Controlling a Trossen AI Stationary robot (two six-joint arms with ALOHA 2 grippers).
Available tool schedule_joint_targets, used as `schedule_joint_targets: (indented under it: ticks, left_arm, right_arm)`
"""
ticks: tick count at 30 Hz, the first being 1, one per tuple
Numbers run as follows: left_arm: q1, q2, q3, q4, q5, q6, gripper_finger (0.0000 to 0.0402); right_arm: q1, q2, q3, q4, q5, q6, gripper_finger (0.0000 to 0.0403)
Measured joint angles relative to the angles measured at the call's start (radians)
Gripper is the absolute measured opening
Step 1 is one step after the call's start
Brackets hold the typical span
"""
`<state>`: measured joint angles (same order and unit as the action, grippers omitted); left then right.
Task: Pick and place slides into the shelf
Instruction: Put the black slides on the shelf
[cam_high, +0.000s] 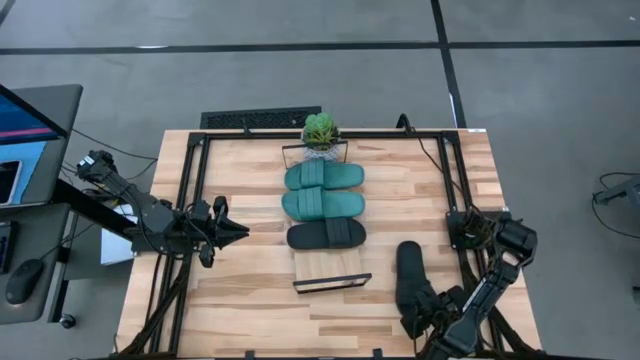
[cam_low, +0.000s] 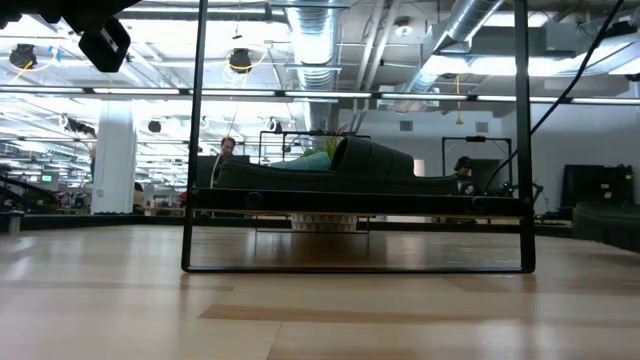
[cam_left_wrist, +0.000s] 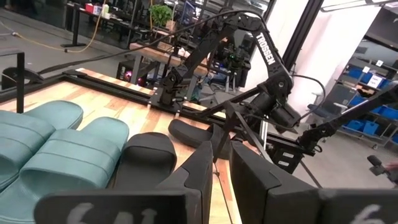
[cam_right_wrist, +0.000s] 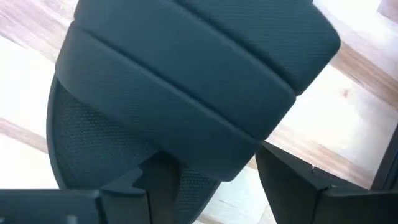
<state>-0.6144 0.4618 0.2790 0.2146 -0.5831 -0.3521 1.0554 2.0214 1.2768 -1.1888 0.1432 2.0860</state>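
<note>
Three slides already lie side by side on the shelf (cam_high: 330, 270), and a fourth waits on the table to the right. Moving left to right in the high view, we first meet the left gripper (cam_high: 238, 232), held above the table just left of the shelf; in its wrist view its two fingers stand nearly together with only a thin gap, and they hold nothing. Next comes the shelf, a narrow light-wood plank running away from us down the middle of the table, with a small potted plant (cam_high: 320, 131) at its far end. On it, from far to near, sit two teal slides (cam_high: 324, 176) (cam_high: 322, 204) and then one black slide (cam_high: 326, 235), each touching its neighbour; the near end of the plank is bare. Farther right, the last black slide (cam_high: 410, 275) lies on the table, well apart from the shelf. The right gripper (cam_high: 428, 312) is at that slide's near end. In the right wrist view the two fingers (cam_right_wrist: 155, 186) stand open on either side of the sole's edge, just under the wide strap (cam_right_wrist: 186, 81), and we cannot tell if they touch it yet. We judge the slide to be light, rubbery and somewhat flexible, with a textured surface that should grip well rather than slip. The side edge of the sole, or the strap, looks like the best hold; we would expect the free end to sag a little when lifted.
</note>
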Motion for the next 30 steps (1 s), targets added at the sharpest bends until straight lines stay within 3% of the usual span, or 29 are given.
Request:
schedule_joint_targets:
  ticks: [8, 15, 30]
  left_arm:
    - [0.000, 0.000, 0.000, -0.027, 0.000, -0.006, 0.0043]
    - [0.000, 0.000, 0.000, -0.042, 0.000, -0.018, 0.0043]
    - [0.000, 0.000, 0.000, -0.044, 0.000, -0.018, 0.0043]
  right_arm:
    - [-0.008, 0.005, 0.002, -0.028, 0.009, 0.012, 0.0161]
    - [-0.022, 0.003, -0.006, 0.003, 0.030, 0.010, 0.0019]
    - [-0.033, -0.081, -0.015, -0.017, 0.058, 0.035, 0.0001]
